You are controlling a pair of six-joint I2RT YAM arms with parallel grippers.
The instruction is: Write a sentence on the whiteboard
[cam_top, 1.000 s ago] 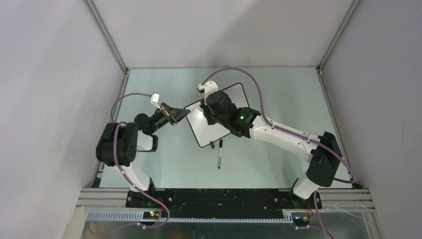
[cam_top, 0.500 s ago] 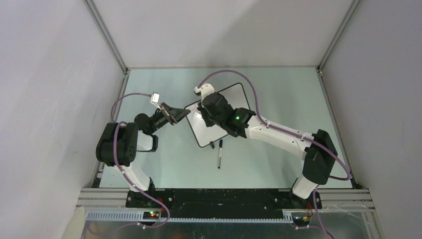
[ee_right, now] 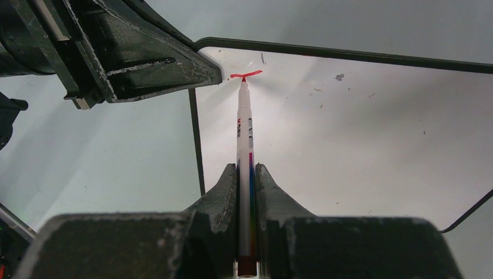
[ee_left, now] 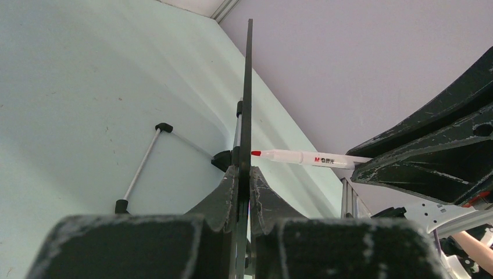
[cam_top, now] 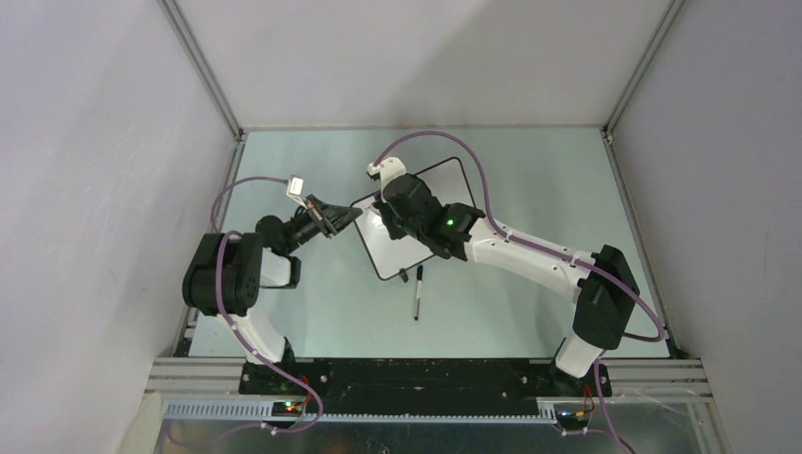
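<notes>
While left end effector (ee_left: 244, 174) clamps whiteboard (ee_right: 360, 133) edge | right end effector (ee_right: 247, 171) grips marker (ee_right: 244, 128) | tip at red stroke (ee_right: 245, 74)

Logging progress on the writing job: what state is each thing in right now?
whiteboard: edge clamped by left hand, nearly blank.
sentence: only one short red stroke, near the corner.
red marker: uncapped, tip at the stroke.
left hand: shut on the whiteboard.
right hand: shut on the red marker.
spare pen: lying loose on the table, untouched.
</notes>
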